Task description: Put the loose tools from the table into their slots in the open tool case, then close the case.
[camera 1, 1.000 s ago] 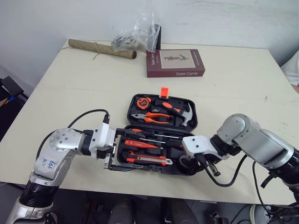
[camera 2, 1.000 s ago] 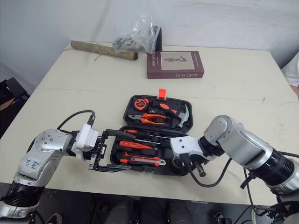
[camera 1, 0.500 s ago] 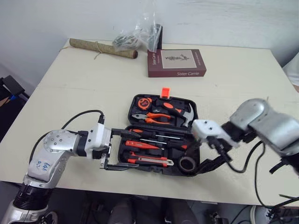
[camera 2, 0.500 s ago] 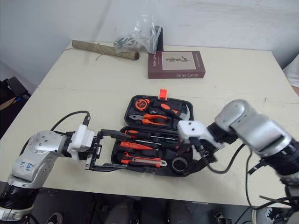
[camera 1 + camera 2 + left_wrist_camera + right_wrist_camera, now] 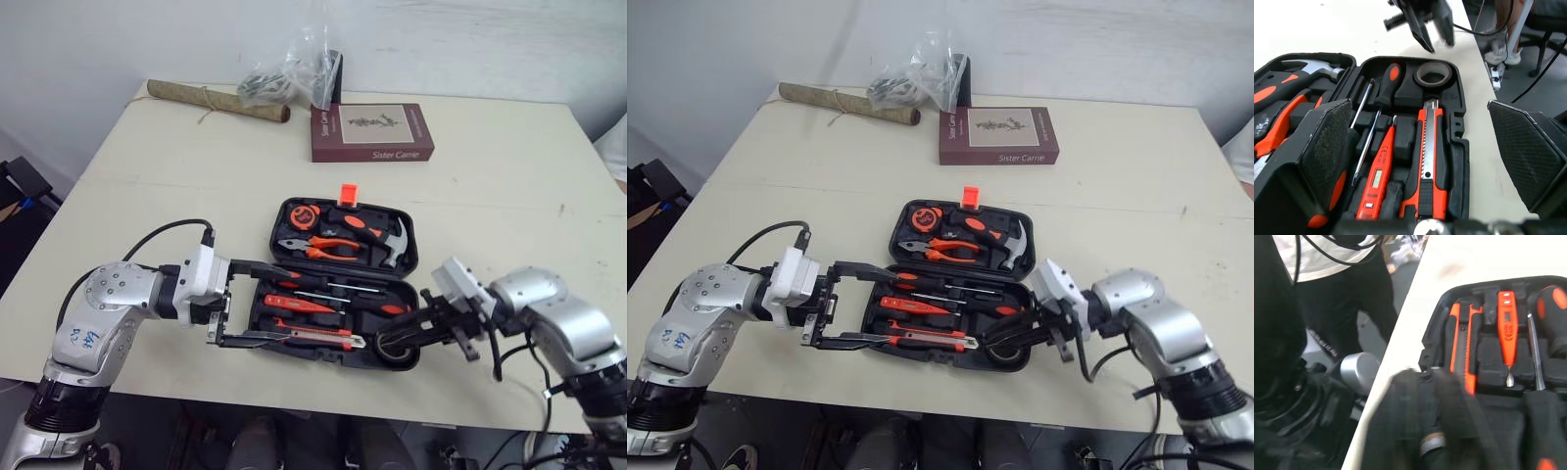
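Left gripper [image 5: 279,304]: we record its black fingers spread wide across the left end of the open black plastic tool case [image 5: 1458,128], which lies near the front edge of the cream table [image 5: 196,176]. Black tape roll [image 5: 1419,74]: in the case's front right corner. Right gripper [image 5: 397,336]: at that roll; whether it grips, we cannot tell.

Even, soft light over the pale table [image 5: 490,176], faint shadows, heavy foreground blur in the right wrist view.
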